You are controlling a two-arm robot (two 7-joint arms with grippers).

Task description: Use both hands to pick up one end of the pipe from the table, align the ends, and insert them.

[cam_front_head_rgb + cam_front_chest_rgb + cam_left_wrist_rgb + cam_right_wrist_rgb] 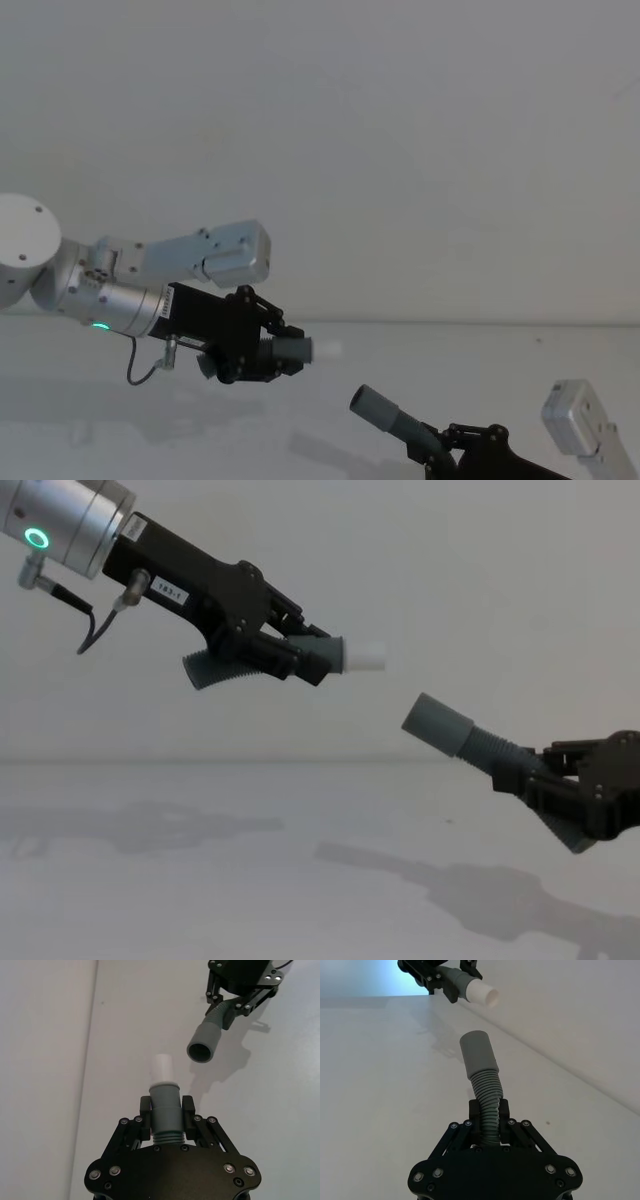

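Observation:
My left gripper (pixel 290 645) is shut on the pipe piece (pixel 165 1105) with the narrow white spigot tip (pixel 366 656), holding it in the air above the table (pixel 200 880). Lower and to the right, my right gripper (pixel 535 775) is shut on the ribbed hose of the other pipe piece (pixel 487 1095). Its wider grey socket cuff (pixel 435 722) points up and left towards the spigot. The two ends face each other with a clear gap between them, the spigot sitting higher. In the head view the left gripper (pixel 262 345) is mid-left and the right gripper (pixel 465 440) is at the bottom right.
A pale wall (pixel 400 150) rises behind the white table (pixel 150 400). The left arm's silver links (pixel 225 255) hang above the left gripper. A white part of the right arm (pixel 580 420) shows at the bottom right. Shadows of both pieces lie on the table.

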